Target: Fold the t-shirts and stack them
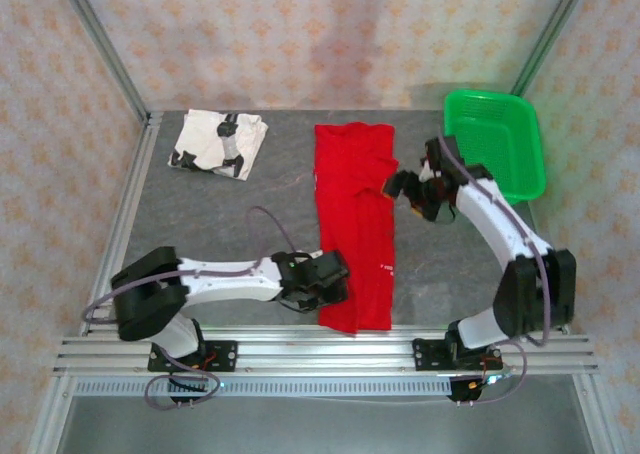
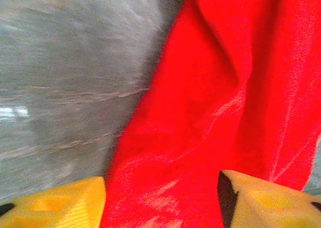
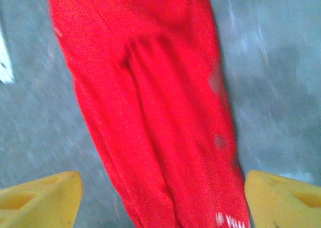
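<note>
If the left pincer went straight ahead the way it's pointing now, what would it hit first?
Most likely the red t-shirt: the left pincer, jaws apart, points straight at its near end on the table, though depth is unclear.

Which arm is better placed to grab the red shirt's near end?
Probably left: left pincer sits open at the near end of the red shirt; right pincer is by its far half.

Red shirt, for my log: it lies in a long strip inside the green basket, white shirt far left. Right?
No. The top view shows the red shirt lying in a long strip on the table, not in the basket; white shirt far left.
</note>
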{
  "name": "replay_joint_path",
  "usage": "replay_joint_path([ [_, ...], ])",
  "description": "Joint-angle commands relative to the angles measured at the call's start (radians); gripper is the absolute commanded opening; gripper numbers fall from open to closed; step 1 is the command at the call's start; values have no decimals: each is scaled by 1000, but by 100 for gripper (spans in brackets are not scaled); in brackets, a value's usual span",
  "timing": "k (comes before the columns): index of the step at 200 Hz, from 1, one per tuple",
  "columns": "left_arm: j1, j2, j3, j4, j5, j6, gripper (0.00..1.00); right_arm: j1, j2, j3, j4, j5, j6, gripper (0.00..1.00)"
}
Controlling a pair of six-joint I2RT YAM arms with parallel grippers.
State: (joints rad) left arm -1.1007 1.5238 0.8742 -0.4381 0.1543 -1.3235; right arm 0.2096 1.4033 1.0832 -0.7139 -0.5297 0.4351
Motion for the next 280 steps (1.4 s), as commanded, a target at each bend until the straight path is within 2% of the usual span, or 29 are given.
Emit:
replay_joint_path([
  [1,6,-110,-57,-121,-124,-30,65,61,-121,-161,28,-41,74,83],
  [34,17,-182,-169,65,-104,22,63,213,-291,-410,59,-28,205,77],
  [53,16,-196,-219,182,-59,42,59,254,-406,-521,60,-44,275,70],
  [74,8,-182,-238,228,-33,59,53,285,-484,-589,33,-55,300,65],
  [115,-3,-110,-243,332,-3,54,47,332,-474,-652,96,-79,321,53],
  [130,-5,-75,-225,322,9,58,42,350,-452,-662,117,-90,324,50],
  [179,-22,-27,-212,327,14,37,41,372,-437,-683,103,-103,309,47],
  [222,-42,10,-199,353,22,23,39,379,-501,-696,51,-111,313,46],
  [264,-50,45,-190,390,31,11,36,404,-485,-713,70,-124,317,47],
  [280,-50,58,-174,385,35,15,33,415,-475,-720,95,-126,326,43],
])
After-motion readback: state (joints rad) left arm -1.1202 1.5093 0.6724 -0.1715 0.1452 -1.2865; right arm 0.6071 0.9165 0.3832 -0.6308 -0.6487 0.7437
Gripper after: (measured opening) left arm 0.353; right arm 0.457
